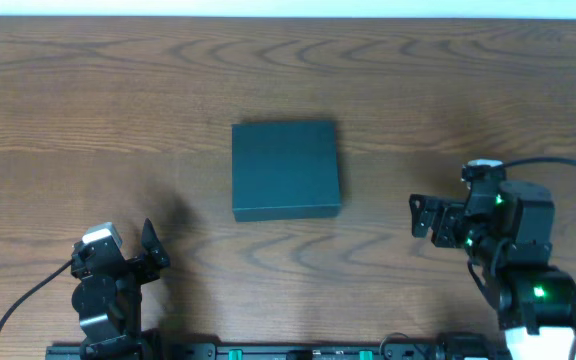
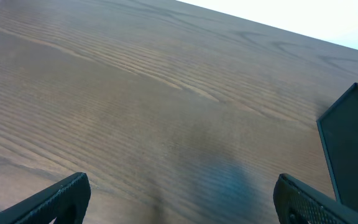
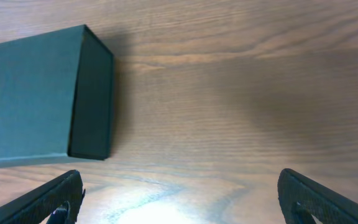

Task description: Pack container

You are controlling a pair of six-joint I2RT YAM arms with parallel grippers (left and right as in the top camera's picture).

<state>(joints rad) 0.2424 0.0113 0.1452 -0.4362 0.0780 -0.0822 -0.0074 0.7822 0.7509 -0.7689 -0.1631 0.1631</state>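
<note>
Left of centre, at the near edge of the table (image 1: 118, 100), my left gripper (image 1: 154, 250) hangs with its two dark fingers spread wide, holding nothing and touching nothing. From its wrist camera the fingertips (image 2: 61, 199) sit at the bottom corners of the view, with bare wood grain between them. One corner of the box (image 2: 356, 149) shows at the far right of that view, well apart from the fingers.

In the middle of the table sits the box (image 1: 286, 168), a dark teal-grey square with a matte surface. It lies flat on the wood with its lid shut, so I cannot tell what is inside. Nothing rests on top of it. Its sides are low and a shade darker than the lid.

On the right, my right gripper (image 1: 420, 216) points toward the box with its fingers also spread wide and empty. It is near the box's right side but apart from it. In its wrist view the box (image 3: 27, 99) fills the upper left, one corner and one short dark side facing me.
</note>
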